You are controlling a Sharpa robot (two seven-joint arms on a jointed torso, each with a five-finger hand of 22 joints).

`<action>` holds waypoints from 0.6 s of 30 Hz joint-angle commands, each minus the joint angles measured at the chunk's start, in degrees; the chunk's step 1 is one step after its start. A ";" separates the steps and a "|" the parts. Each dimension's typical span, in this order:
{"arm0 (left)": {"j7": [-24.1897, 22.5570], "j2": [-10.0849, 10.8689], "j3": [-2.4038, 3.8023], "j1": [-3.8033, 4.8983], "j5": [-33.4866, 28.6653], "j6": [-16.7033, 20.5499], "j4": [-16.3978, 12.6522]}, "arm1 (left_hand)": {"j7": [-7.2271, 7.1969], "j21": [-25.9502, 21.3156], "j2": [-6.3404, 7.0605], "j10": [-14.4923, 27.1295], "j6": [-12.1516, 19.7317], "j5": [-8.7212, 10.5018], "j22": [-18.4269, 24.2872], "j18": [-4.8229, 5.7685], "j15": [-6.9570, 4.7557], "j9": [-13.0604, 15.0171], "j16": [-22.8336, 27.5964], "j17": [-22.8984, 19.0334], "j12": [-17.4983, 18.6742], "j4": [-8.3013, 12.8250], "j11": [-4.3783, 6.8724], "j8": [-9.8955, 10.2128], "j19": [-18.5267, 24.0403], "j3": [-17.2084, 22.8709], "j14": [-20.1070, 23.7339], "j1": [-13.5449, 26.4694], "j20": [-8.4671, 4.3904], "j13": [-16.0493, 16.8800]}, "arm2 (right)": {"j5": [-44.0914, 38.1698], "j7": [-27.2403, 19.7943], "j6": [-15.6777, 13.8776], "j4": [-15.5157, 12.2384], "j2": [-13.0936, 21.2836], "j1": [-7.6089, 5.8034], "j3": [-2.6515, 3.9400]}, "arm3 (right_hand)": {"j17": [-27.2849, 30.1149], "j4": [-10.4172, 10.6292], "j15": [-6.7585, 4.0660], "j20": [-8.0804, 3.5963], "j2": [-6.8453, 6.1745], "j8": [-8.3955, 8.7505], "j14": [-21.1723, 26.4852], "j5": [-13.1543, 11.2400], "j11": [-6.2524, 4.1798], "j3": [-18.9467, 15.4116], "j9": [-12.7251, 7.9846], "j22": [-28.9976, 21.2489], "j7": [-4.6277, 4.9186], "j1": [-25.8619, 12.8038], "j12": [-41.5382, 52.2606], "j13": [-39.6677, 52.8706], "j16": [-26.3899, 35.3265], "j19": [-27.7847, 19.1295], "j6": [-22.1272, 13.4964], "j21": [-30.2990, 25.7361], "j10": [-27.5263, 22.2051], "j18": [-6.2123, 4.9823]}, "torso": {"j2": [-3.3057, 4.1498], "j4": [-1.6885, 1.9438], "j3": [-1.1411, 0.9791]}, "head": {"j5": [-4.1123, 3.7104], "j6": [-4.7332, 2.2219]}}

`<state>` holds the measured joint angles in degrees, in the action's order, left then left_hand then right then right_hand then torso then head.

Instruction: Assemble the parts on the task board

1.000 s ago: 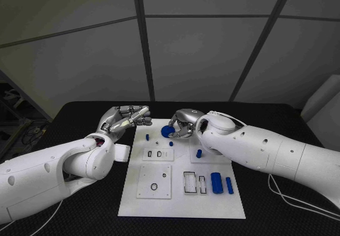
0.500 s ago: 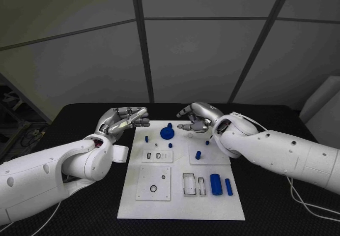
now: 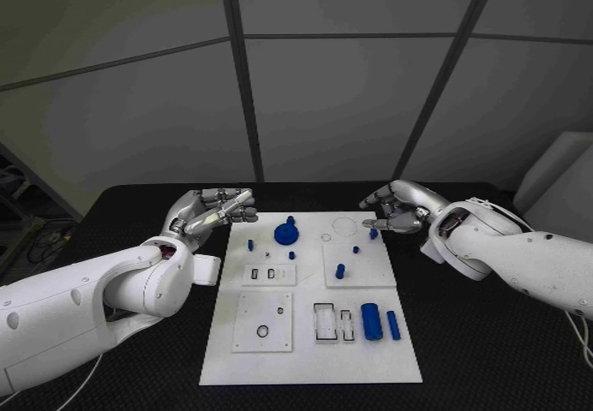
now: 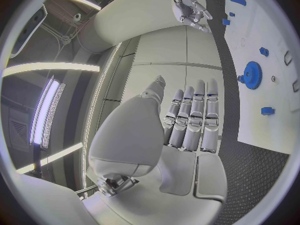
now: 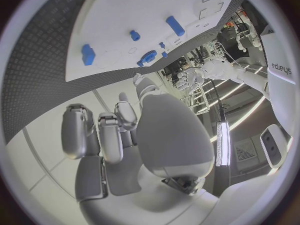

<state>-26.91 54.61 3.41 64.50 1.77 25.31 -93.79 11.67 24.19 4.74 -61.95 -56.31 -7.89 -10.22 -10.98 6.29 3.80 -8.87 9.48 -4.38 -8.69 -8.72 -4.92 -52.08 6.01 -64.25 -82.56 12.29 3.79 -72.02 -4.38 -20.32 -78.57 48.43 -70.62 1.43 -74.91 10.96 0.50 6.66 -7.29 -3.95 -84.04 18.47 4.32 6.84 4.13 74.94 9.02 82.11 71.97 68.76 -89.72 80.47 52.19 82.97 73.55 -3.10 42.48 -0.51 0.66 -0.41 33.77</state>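
The white task board (image 3: pixel 309 351) lies in the middle of the black table. A blue gear (image 3: pixel 287 231) sits on its far part, free of both hands; it also shows as the gear (image 4: pixel 252 75) and the gear (image 5: pixel 147 57) in the wrist views. Small blue pegs (image 3: pixel 340 271) stand around the board's middle, and two blue cylinders (image 3: pixel 369 321) lie at its right side. My left hand (image 3: pixel 212 208) hovers off the board's far left corner, fingers (image 4: pixel 190 117) straight and side by side, holding nothing. My right hand (image 3: pixel 398 208) hangs off the far right corner, loosely curved and empty.
White inset plates with slots and holes (image 3: pixel 267 318) sit on the board's near half. Black table (image 3: pixel 494 342) surrounds the board on both sides. A grey panelled wall (image 3: pixel 321 103) rises close behind the table's far edge.
My right hand has let go of the blue gear, which now rests on the board, and has drawn back to the right. The left hand has hardly moved.
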 commanded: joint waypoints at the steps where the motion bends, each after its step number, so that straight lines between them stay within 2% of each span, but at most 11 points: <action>1: -0.18 -0.20 0.05 0.09 0.42 -1.02 0.12 | 0.42 -0.32 -0.16 -0.04 -0.09 0.28 0.09 0.75 0.16 0.00 0.35 0.07 0.23 0.34 -0.39 0.20 0.44 -0.08 0.23 0.55 0.16 0.03 | 3.45 -1.97 2.79 0.50 0.96 -0.07 -0.01 | -13.46 -0.44 -0.19 -0.01 0.02 0.14 -5.54 0.01 0.02 -0.06 -0.03 0.59 0.18 0.44 -0.30 -0.19 0.39 -0.63 0.19 -0.25 -0.37 -0.13 | 0.03 -0.10 -0.13 | -0.36 -0.12; 7: -0.15 -0.49 0.04 0.07 0.42 -1.14 0.45 | 0.41 -0.33 -0.17 -0.12 -0.14 0.28 0.10 0.74 0.16 0.01 0.39 0.09 0.21 0.36 -0.37 0.20 0.50 -0.08 0.23 0.56 0.17 0.05 | 4.26 -2.33 3.17 2.95 1.32 0.21 -0.03 | -13.52 -0.58 -0.16 0.00 -0.13 0.27 -5.55 0.10 0.08 -0.14 -0.10 0.54 0.27 0.66 -0.44 -0.31 0.37 -0.67 -0.07 -0.29 -0.47 -0.14 | 0.04 -0.04 -0.10 | -0.60 -0.14; 10: -0.15 -0.65 0.04 0.07 0.42 -1.19 0.58 | 0.41 -0.33 -0.17 -0.12 -0.14 0.28 0.10 0.74 0.16 0.01 0.39 0.09 0.21 0.36 -0.37 0.20 0.50 -0.08 0.23 0.56 0.17 0.05 | 4.56 -2.49 3.34 4.65 0.76 0.57 -0.03 | -13.53 -0.62 -0.12 0.02 -0.18 0.35 -5.56 0.11 0.14 -0.21 -0.15 0.48 0.34 0.75 -0.55 -0.41 0.37 -0.71 -0.35 -0.33 -0.54 -0.15 | 0.05 0.06 -0.05 | -0.74 -0.12; 18: -0.14 -0.90 0.04 0.05 0.42 -1.26 0.78 | 0.41 -0.33 -0.17 -0.12 -0.14 0.28 0.10 0.74 0.16 0.01 0.39 0.09 0.21 0.36 -0.37 0.20 0.50 -0.08 0.23 0.56 0.17 0.05 | 5.10 -2.21 4.07 6.90 -0.89 1.56 -0.04 | -13.53 -0.69 -0.07 0.05 -0.15 0.41 -5.56 0.08 0.22 -0.24 -0.21 0.29 0.44 0.90 -0.67 -0.52 0.37 -0.84 -0.67 -0.44 -0.64 -0.19 | 0.11 0.16 0.05 | -0.75 0.06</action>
<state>-26.83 53.78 3.41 64.47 1.77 24.87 -93.00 11.67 24.19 4.74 -61.95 -56.31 -7.89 -10.18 -10.97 6.29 3.80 -8.87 9.48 -4.38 -8.69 -8.72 -4.93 -51.88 6.01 -64.25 -82.56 12.51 3.79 -67.94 -5.98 -17.39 -71.79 47.59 -68.99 1.38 -74.90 10.63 0.50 6.65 -7.45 -3.75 -84.04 18.47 4.60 6.53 4.00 74.93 9.44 82.57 71.36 68.29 -89.72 80.05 51.77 82.69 73.27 -3.10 42.55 -0.38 0.66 -1.18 33.78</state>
